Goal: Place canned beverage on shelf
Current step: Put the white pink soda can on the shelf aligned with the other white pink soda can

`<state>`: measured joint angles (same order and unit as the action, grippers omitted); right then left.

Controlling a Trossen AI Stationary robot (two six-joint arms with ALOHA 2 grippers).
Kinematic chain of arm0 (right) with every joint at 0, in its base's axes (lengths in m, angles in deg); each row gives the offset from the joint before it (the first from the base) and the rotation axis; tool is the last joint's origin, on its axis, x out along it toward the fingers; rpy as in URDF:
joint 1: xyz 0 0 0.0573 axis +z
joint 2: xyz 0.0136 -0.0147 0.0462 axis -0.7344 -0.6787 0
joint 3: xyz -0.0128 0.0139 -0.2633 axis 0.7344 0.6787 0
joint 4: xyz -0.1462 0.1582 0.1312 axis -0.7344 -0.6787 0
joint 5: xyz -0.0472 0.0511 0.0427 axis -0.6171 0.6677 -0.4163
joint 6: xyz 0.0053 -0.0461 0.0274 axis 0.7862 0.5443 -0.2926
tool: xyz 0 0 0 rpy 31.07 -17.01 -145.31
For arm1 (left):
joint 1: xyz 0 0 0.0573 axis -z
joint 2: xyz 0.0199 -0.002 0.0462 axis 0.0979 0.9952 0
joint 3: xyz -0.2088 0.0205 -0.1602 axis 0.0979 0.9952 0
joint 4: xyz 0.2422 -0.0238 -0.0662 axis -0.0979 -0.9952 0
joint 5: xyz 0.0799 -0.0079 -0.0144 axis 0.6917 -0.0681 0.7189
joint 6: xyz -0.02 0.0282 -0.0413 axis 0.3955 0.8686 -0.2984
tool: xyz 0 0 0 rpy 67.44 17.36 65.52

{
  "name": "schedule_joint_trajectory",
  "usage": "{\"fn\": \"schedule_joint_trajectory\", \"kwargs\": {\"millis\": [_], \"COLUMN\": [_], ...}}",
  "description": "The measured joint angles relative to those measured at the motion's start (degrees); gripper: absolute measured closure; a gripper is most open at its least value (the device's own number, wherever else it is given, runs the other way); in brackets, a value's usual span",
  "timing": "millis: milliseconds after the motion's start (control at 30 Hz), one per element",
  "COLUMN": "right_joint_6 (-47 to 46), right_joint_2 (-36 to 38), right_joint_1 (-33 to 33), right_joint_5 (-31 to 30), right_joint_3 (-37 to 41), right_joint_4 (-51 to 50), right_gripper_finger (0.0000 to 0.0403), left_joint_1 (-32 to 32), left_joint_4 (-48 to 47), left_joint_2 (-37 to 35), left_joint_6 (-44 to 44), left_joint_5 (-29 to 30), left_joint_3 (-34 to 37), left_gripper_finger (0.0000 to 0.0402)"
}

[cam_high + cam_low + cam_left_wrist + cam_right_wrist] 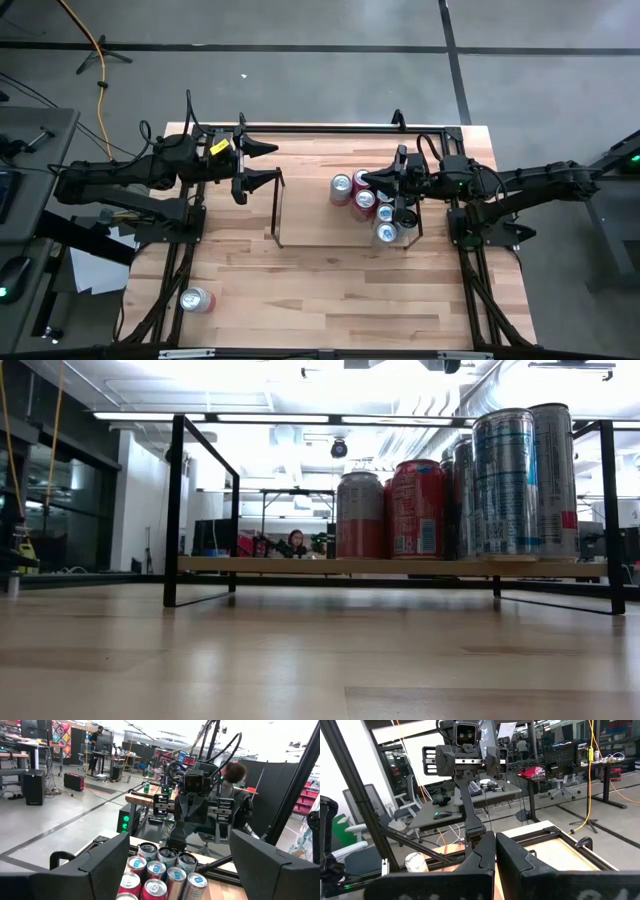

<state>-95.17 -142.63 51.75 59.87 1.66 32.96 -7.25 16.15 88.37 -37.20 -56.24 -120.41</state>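
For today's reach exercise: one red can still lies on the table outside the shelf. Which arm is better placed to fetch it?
Probably the left arm. The loose red can lies on its side of the table, and the left tool is open and empty. The right tool is shut beside the shelf's cans.

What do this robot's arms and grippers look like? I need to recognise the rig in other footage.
Two dark, jointed arms with black cables looped along them. The left gripper has wedge-shaped black fingers and a yellow tag near its wrist. The right gripper is equally black, with a green light farther back on its arm.
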Motion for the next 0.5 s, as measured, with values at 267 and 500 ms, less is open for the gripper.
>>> {"fn": "schedule_joint_trajectory", "kwargs": {"millis": [267,500], "right_joint_6": [0.0,0.0], "right_joint_2": [0.0,0.0], "right_joint_1": [0.0,0.0], "right_joint_5": [0.04,0.37], "right_joint_3": [0.0,0.0], "right_joint_4": [0.02,0.0], "right_gripper_finger": [0.0402,0.0402], "left_joint_1": [0.0,0.0], "left_joint_4": [0.0,-0.02], "left_joint_2": [-0.01,-0.02], "left_joint_6": [-0.61,-2.4], "left_joint_5": [-0.01,-0.02], "left_joint_3": [0.0,0.0], "left_gripper_finger": [0.0101,0.0101]}}
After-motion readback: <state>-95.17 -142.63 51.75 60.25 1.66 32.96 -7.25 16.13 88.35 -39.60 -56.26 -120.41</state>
